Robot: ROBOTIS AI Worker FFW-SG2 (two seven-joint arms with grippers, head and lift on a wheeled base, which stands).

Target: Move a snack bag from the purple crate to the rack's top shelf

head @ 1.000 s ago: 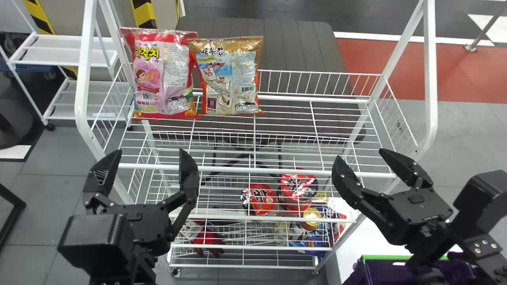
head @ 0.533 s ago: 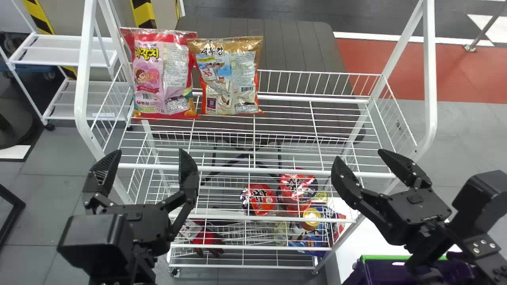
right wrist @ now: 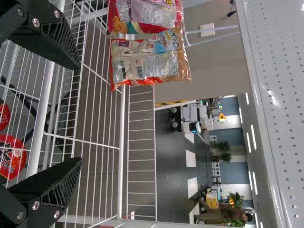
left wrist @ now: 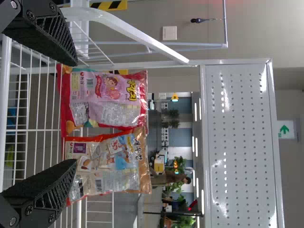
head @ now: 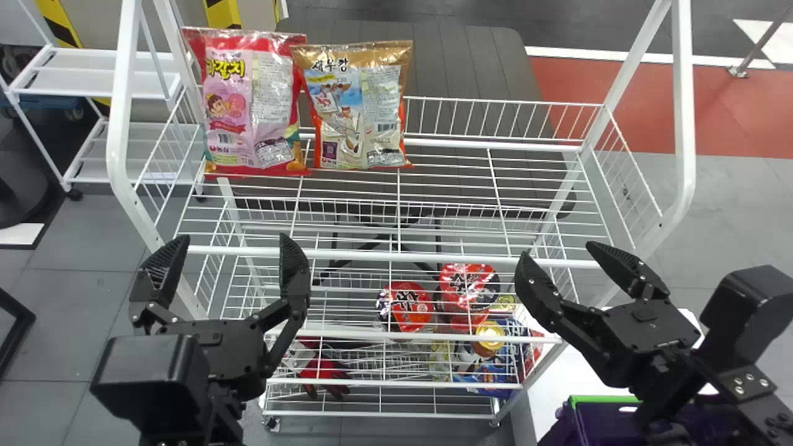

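At ten o'clock in my head view, the pink-and-red snack bag (head: 251,108) stands at the back of the rack's top shelf (head: 446,257). The orange-and-gold snack bag (head: 359,111) stands right beside it, nearer eleven. If one of these is the bag I'm asked to move, I count the placing as done, with only the arms to clear. The pictures alone don't tell me which, if either, comes from the purple crate (head: 604,400), down at four o'clock and partly behind my right arm; I can't make out its contents. If a bag in there is the one wanted, then picking, lifting and setting down are all left. My left end effector (head: 234,241), at nine o'clock, and my right end effector (head: 559,253), just past three, are both spread wide with nothing between their fingers, so no bag is in transit.
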